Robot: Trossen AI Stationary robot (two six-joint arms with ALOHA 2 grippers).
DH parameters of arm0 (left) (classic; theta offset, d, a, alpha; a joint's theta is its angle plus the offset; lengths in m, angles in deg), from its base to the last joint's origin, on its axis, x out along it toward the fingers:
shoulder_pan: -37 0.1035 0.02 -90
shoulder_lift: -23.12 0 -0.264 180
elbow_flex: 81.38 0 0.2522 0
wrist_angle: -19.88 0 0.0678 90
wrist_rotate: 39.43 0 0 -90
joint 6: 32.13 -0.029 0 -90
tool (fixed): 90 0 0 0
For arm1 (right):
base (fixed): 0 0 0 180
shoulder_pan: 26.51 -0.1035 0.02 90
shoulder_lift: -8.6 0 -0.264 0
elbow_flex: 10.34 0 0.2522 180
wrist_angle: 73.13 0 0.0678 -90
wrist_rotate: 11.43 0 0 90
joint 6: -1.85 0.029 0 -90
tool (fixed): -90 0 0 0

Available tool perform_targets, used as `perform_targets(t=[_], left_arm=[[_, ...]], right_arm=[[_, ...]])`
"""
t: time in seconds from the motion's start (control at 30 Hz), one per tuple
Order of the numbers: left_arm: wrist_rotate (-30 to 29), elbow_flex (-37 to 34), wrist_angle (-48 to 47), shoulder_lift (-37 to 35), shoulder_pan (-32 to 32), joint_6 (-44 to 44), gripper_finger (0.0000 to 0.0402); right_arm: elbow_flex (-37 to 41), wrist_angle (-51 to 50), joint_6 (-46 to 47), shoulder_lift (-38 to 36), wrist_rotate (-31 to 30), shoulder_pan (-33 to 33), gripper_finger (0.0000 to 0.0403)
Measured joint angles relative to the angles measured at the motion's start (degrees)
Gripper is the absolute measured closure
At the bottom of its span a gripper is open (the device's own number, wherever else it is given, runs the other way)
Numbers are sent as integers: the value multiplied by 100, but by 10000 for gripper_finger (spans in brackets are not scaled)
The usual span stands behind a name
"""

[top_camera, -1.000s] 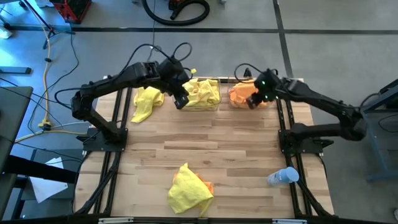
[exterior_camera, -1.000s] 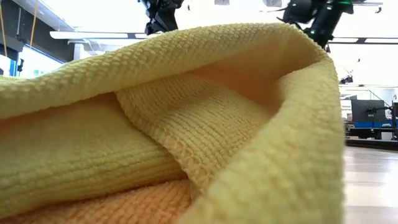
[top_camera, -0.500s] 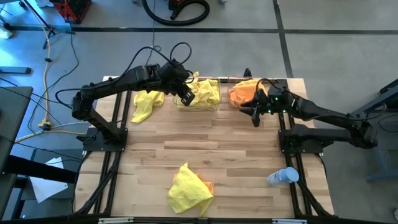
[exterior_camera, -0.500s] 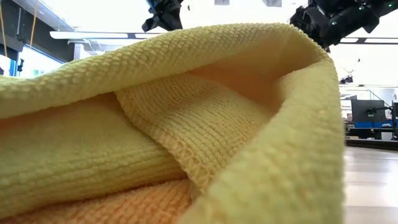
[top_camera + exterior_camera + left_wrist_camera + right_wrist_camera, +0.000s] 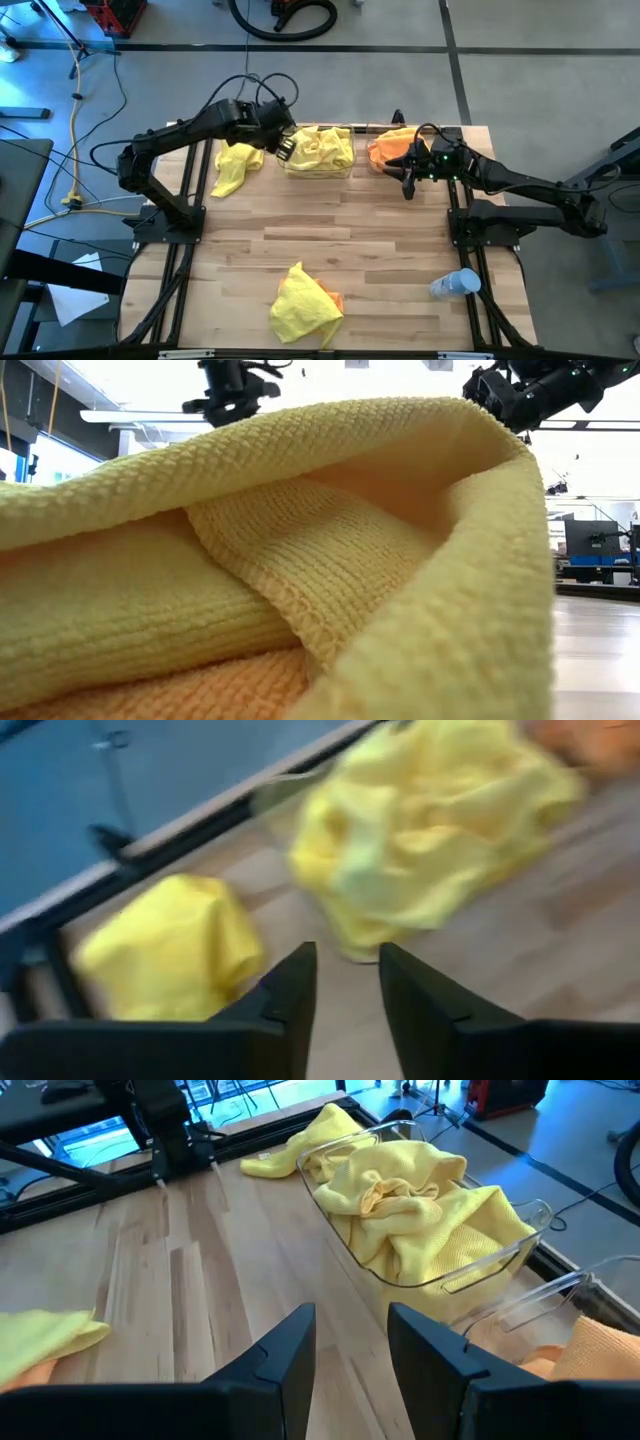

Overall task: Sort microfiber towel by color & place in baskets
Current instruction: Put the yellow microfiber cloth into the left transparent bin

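Two clear bins sit side by side at the table's far edge. The left bin (image 5: 320, 152) is heaped with yellow towels (image 5: 405, 1205); how many are in the heap cannot be counted. The right bin (image 5: 388, 152) holds orange cloth (image 5: 392, 146), again an uncertain number. One more yellow towel (image 5: 233, 164) lies loose on the wood just left of the yellow-filled bin, apart from it. Near the front edge lies one crumpled yellow towel (image 5: 303, 305) with an orange one (image 5: 336, 299) peeking out from under its right side, the two touching; this pile fills the low view. One small clear bottle (image 5: 455, 284) lies on its side by the table's (image 5: 380, 250) front right corner.

The left gripper (image 5: 283, 146) hangs between the loose yellow towel and the left bin, its fingers (image 5: 290, 995) a small way apart with nothing between them. The right gripper (image 5: 407, 179) hovers over the wood just in front of the orange-filled bin, its fingers (image 5: 295, 1345) likewise parted and empty.
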Motion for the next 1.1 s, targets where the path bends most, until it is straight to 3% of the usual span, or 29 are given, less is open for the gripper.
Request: perform_targets(t=[0.1, 0.3, 0.63, 0.7, 0.9, 1.1], left_arm=[[-341, -210, -38, -44, 318, -48, 270], [-403, -1440, 170, -139, 1273, -310, 241], [1218, -3577, 2742, -107, 3051, -363, 238], [1274, -3861, 3011, -107, 3316, -378, 240], [1190, -4390, 3394, -96, 3790, -755, 241], [1161, -4366, 3664, 172, 3602, -959, 241]], right_arm=[[-2, 1, 172, 0, -138, -2, 282], [-4, -1, 722, 0, -755, 0, 282], [-7, -1, 1583, 0, -1471, 0, 282], [-7, -1, 1738, 0, -1589, 0, 282], [-7, -1, 2068, 0, -1969, 2, 282], [-7, -1, 2098, 0, -2230, 2, 282]])
